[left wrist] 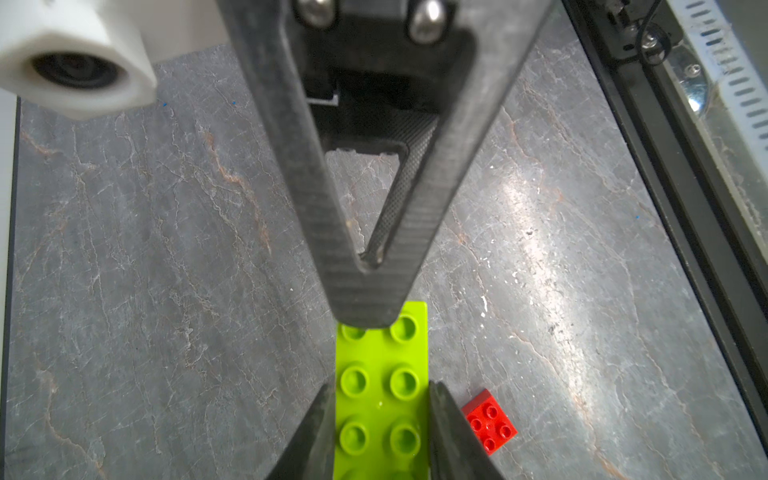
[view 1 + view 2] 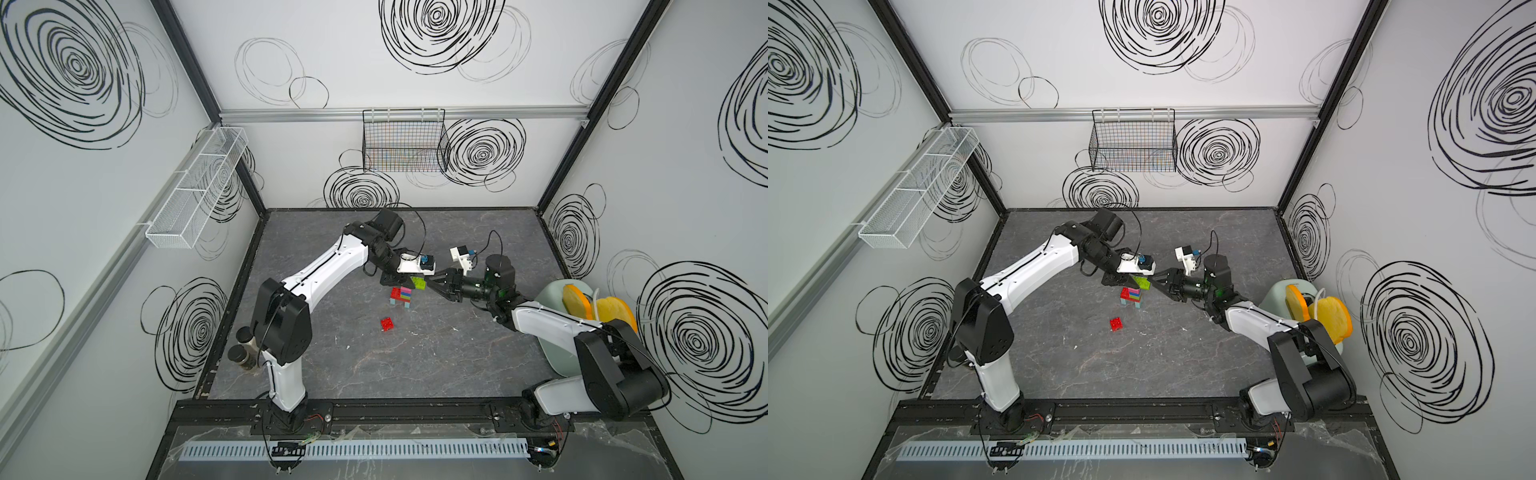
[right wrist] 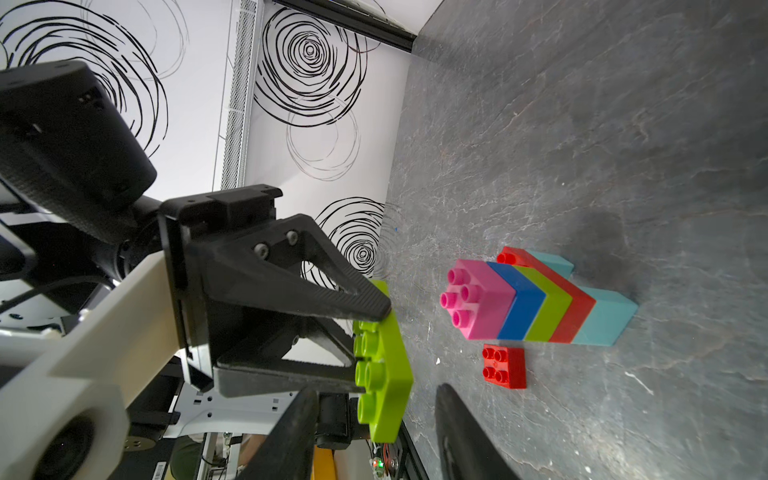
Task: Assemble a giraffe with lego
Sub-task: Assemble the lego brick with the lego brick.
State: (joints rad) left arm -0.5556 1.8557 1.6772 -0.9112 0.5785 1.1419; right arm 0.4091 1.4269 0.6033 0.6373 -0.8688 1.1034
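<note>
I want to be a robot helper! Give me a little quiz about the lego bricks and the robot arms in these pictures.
1. True or false: the small red square studded brick lies loose on the grey marbled table, apart from the striped brick stack.
2. Which colour brick tops that stack? A pink, B blue, C lime green.
3. Which gripper holds the flat lime green studded brick up in the air?
Key: 1 true; 2 A, the pink brick; 3 the left gripper.

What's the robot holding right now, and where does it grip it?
The left gripper pinches the lime green brick by one short end; the right gripper straddles its other end.
</note>
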